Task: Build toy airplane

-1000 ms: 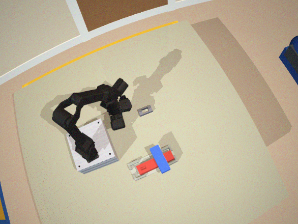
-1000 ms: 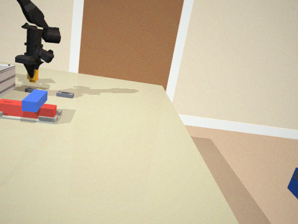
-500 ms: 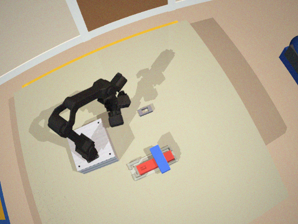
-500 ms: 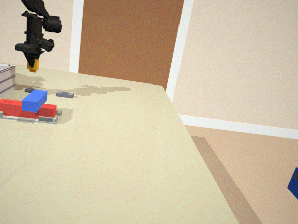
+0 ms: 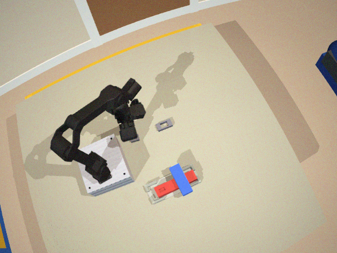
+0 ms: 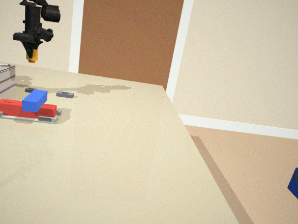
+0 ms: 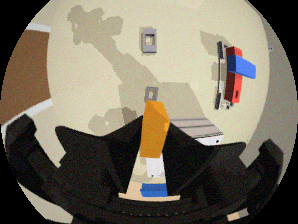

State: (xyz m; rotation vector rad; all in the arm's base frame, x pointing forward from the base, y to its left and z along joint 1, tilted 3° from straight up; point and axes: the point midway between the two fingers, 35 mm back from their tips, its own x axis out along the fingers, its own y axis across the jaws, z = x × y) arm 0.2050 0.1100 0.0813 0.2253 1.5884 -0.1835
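Observation:
The gripper is shut on the orange tail fin and holds it upright in the air, its small tab pointing down. The fingertips are hidden in the top view. The red fuselage lies in the pale cradle jig and looks flat. The blue wing lies across the top of the fuselage and looks level; its tab is hidden. The fuselage's small tail socket shows empty at the end nearer the arm's base.
A grey holder with an empty slot stands beyond the jig. A second grey holder lies below the gripper, partly hidden in the top view. The arm stands on a pale block.

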